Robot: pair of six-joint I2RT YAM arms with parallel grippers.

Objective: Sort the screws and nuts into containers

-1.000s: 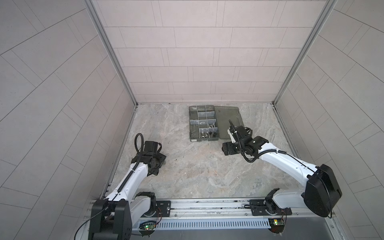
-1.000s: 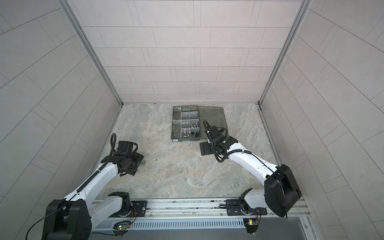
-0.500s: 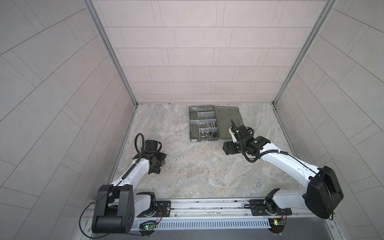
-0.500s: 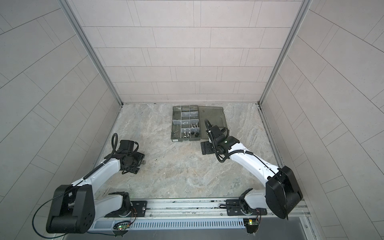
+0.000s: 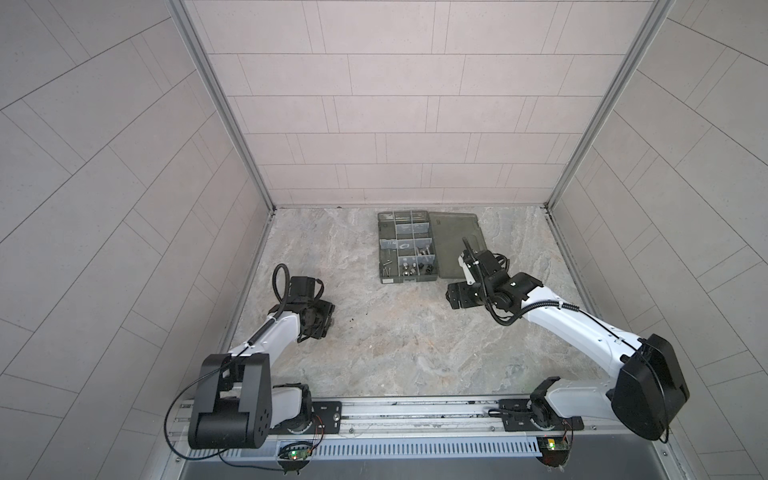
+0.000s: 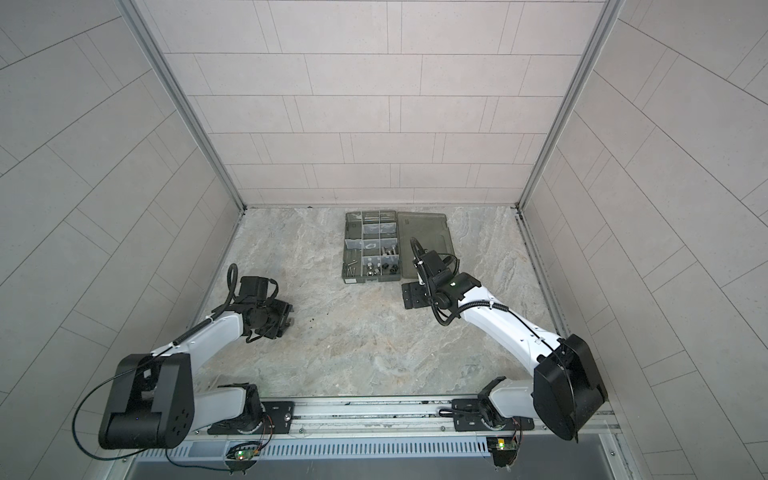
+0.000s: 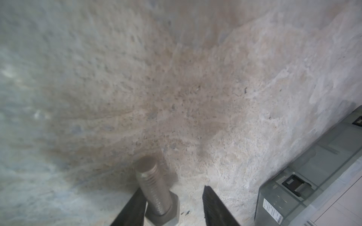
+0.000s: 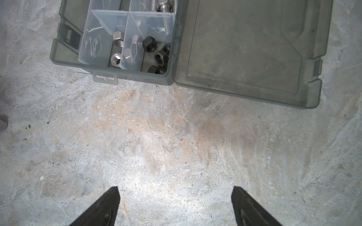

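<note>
A thick silver screw [image 7: 154,187] sits on the table [image 5: 415,353] near its left edge, about halfway back. It seems to stand on its hex head, with the threaded shaft rising between the fingers of the left gripper [image 7: 172,188]. One finger [image 7: 133,207] touches or almost touches the shaft, and the other stands clear of it, so the jaws are apart and have no grip yet. In both top views the left gripper is low over that spot and hides the screw.

The organizer box [image 5: 405,249] lies well apart, at the middle of the back edge, with its lid [image 5: 455,245] folded flat toward the right edge. Its near compartments [image 8: 135,49] hold black and silver nuts [image 8: 149,44], and larger screws [image 8: 166,7] lie in one behind them. The right gripper [image 8: 175,195] hovers with its jaws wide and empty over bare table, just in front of the box.

The step in hand looks like the pick of this loose screw. The next move calls for closing squarely on the shaft without tipping it, then lifting. After that the screw has to cross to the compartment with the other screws, keeping clear of the right gripper.
</note>
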